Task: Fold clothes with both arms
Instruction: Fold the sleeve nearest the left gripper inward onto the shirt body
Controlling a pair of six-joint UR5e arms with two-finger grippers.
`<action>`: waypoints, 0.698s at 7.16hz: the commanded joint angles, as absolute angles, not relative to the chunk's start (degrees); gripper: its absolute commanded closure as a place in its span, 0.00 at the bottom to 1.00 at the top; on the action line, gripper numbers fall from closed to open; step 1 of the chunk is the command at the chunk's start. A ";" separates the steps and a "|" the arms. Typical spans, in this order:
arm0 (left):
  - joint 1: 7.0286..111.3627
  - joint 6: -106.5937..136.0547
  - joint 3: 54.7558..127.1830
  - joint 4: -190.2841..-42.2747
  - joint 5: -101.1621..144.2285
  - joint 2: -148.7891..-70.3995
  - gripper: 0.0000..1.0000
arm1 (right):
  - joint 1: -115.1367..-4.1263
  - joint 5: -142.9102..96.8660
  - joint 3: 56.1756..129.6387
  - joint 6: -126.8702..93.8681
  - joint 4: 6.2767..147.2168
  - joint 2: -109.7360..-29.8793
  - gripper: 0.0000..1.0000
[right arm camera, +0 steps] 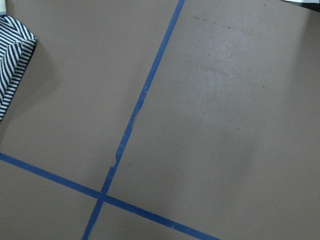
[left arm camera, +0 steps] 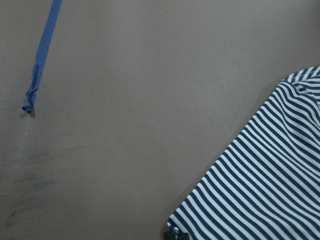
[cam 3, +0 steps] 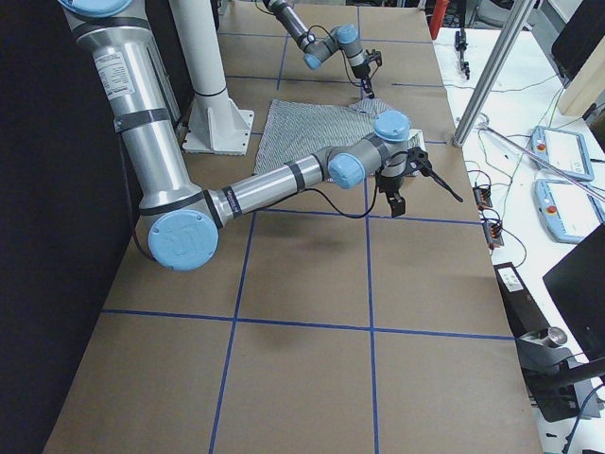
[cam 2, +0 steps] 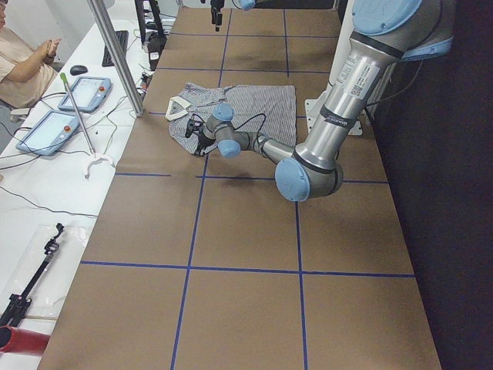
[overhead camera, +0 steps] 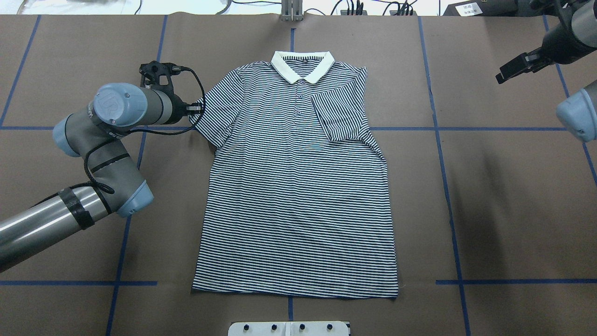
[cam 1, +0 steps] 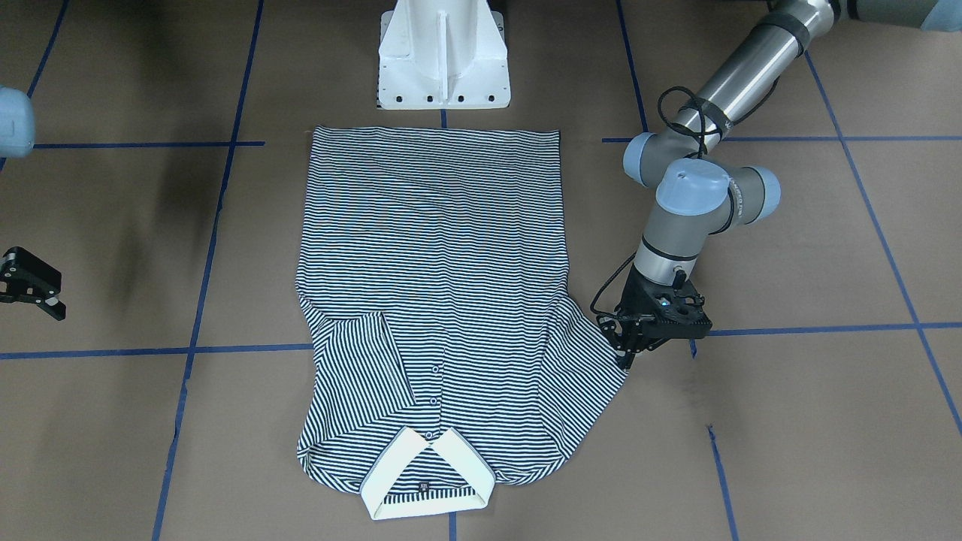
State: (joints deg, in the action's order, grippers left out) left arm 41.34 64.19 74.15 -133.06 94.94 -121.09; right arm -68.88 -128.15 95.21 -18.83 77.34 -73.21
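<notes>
The striped polo shirt [overhead camera: 298,186] lies flat on the brown table, cream collar [overhead camera: 303,65] at the far end from the robot. One sleeve [overhead camera: 338,116] is folded in over the chest; the other sleeve [cam 1: 594,353] lies spread out. My left gripper [cam 1: 627,355] is low at that spread sleeve's outer corner, with the fingers together on the hem; a black fingertip [left arm camera: 172,234] shows at the corner in the left wrist view. My right gripper [overhead camera: 513,70] hangs open and empty above bare table, well off the shirt's other side.
The white pedestal base [cam 1: 443,56] stands just behind the shirt's hem. Blue tape lines [overhead camera: 447,163] grid the table. A side bench along the far edge holds tablets [cam 2: 77,92] and cables, behind a metal post [cam 2: 115,54], and a person sits there.
</notes>
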 commanded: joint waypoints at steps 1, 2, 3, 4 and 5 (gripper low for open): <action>41.22 64.42 75.14 -123.73 95.10 -127.13 1.00 | -68.82 -128.14 95.36 -19.24 77.34 -73.21 0.00; 41.05 65.12 75.06 -119.75 95.10 -130.66 1.00 | -68.82 -128.14 95.36 -19.34 77.34 -73.21 0.00; 40.44 65.30 74.80 -114.83 95.10 -133.91 1.00 | -68.82 -128.14 95.36 -19.34 77.34 -73.21 0.00; 39.30 68.70 74.53 -112.96 95.01 -135.60 1.00 | -68.82 -128.14 95.54 -19.42 77.34 -73.21 0.00; 37.55 70.12 73.66 -112.85 94.92 -137.62 1.00 | -68.82 -128.14 95.89 -19.51 77.34 -73.21 0.00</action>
